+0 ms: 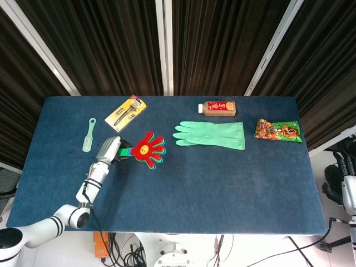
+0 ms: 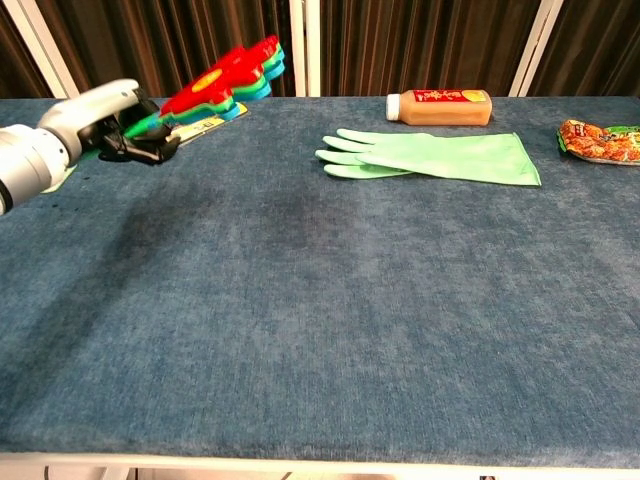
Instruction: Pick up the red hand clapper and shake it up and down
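My left hand [image 1: 110, 149] [image 2: 112, 123] grips the green handle of the red hand clapper [image 1: 147, 150] [image 2: 225, 75]. The clapper has red, green and blue hand-shaped leaves with a yellow dot on the red one. It is held well above the blue table [image 1: 222, 178], tilted up and to the right in the chest view. My right hand [image 1: 346, 178] hangs off the table's right edge in the head view, holding nothing; how its fingers lie cannot be made out.
A yellow blister pack of tools [image 1: 126, 113] lies behind the left hand, a pale green brush [image 1: 88, 135] to its left. A green rubber glove [image 1: 212, 134] [image 2: 436, 157], an orange bottle [image 1: 217, 108] [image 2: 439, 106] and a snack bag [image 1: 278, 130] [image 2: 598, 140] lie at centre and right.
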`<state>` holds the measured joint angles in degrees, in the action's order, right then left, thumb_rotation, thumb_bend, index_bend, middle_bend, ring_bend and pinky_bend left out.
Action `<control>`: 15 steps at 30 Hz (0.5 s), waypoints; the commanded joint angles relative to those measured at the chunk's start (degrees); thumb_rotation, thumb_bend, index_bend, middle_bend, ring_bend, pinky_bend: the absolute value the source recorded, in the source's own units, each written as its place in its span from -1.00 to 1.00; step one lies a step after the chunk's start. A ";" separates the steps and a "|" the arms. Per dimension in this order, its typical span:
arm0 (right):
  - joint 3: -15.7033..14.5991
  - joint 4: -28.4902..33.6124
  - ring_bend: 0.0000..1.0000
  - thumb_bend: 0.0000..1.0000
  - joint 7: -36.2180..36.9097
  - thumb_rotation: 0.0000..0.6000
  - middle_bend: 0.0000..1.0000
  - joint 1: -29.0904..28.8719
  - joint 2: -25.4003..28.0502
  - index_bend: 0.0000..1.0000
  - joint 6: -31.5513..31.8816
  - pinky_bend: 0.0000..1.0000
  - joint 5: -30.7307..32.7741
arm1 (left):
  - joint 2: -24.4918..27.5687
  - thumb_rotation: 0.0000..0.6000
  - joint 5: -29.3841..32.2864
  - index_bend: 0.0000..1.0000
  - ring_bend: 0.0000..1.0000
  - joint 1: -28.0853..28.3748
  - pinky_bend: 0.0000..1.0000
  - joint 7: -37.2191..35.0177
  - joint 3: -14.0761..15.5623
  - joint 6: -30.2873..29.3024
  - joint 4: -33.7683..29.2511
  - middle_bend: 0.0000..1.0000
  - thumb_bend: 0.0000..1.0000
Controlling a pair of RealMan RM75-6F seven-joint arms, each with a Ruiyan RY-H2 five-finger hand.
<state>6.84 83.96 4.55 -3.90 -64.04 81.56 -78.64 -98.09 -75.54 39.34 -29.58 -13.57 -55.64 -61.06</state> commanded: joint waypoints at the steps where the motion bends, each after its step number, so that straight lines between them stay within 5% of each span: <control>1: 0.03 0.10 -1.00 -0.44 -0.15 1.00 -1.00 -0.04 0.02 -1.00 -0.02 -1.00 0.03 | 3.04 1.00 3.02 1.00 1.00 -1.62 1.00 -8.59 -3.79 0.03 -5.51 1.00 0.29; 11: 0.07 0.50 -1.00 -0.45 -0.96 1.00 -1.00 -0.19 -0.14 -1.00 -0.18 -1.00 0.20 | 14.90 1.00 6.17 1.00 1.00 -6.24 1.00 -35.49 -11.86 4.08 -18.39 1.00 0.33; 15: 0.08 0.74 -1.00 -0.45 -1.40 1.00 -1.00 -0.28 -0.15 -1.00 -0.34 -1.00 0.31 | 16.58 1.00 2.63 1.00 1.00 -6.39 1.00 -34.93 -10.70 3.10 -16.96 1.00 0.34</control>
<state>6.92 84.67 3.18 -4.16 -64.19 81.24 -78.34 -83.90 -70.66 34.03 -65.56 -23.82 -52.54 -77.53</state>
